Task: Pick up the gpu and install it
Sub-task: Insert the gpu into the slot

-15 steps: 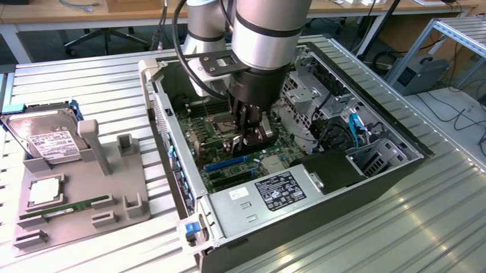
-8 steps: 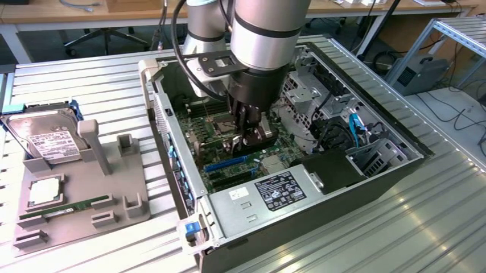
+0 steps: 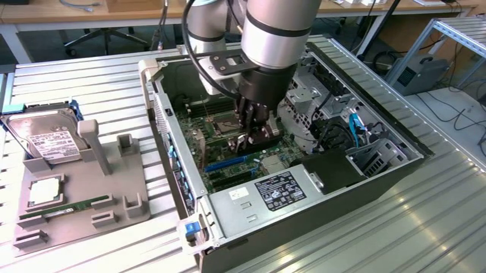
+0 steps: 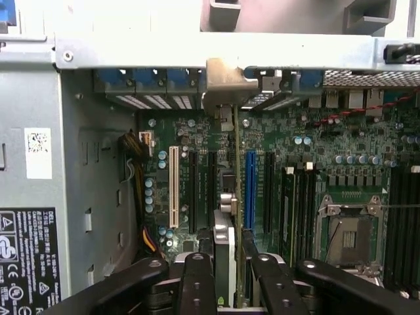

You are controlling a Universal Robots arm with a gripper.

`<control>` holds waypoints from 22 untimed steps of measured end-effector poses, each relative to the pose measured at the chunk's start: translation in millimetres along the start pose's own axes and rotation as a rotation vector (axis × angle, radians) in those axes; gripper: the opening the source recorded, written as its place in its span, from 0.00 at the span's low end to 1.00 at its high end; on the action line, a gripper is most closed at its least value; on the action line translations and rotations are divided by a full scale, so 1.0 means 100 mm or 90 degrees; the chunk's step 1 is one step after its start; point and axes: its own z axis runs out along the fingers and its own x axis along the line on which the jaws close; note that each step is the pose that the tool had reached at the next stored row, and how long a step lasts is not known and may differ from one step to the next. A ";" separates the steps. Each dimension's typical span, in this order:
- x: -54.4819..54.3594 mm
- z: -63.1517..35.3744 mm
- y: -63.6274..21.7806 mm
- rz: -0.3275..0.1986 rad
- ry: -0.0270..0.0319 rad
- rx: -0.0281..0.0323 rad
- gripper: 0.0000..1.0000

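Gripper (image 3: 254, 136) is sitting deep inside the open black and silver tower case (image 3: 395, 170), and its dark fingers (image 4: 197, 275) are pinching the thin flat dark gpu card (image 4: 237, 197) edge-on between them. So I'm in the install step now, not the pickup. In the wrist view, centre of the frame, the card is standing upright over the green motherboard (image 4: 328, 141), running along just beside the blue expansion slot (image 4: 250, 190), and its silver-beige metal bracket (image 4: 226, 82) is reaching up to the grey rear panel rail (image 4: 131, 49) at the top. I can't tell whether the edge connector is touching the slot yet.

My guess is what's needed is keeping the card square to the slot and the bracket lined up with its opening, pressing straight down without tilting.

Writing: the black power supply label (image 4: 26, 262) at lower left is showing "DELL" plus certification marks; the rest is too small to read. Over at the exterior view's left, the silver boxy hard drive (image 3: 45, 139) is wearing a white label I can't read.
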 end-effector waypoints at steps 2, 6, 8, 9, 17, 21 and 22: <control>0.00 0.001 -0.041 0.000 0.0000 0.0000 0.27; -0.02 0.002 -0.046 0.000 0.0000 0.0000 0.27; -0.05 0.003 -0.046 0.000 0.0000 0.0000 0.27; -0.06 0.003 -0.046 0.000 0.0000 -0.0001 0.27; -0.12 0.026 -0.047 0.000 0.0000 0.0000 0.27; -0.14 0.036 -0.047 0.000 0.0000 0.0000 0.27; -0.15 0.039 -0.047 0.000 -0.0001 0.0000 0.27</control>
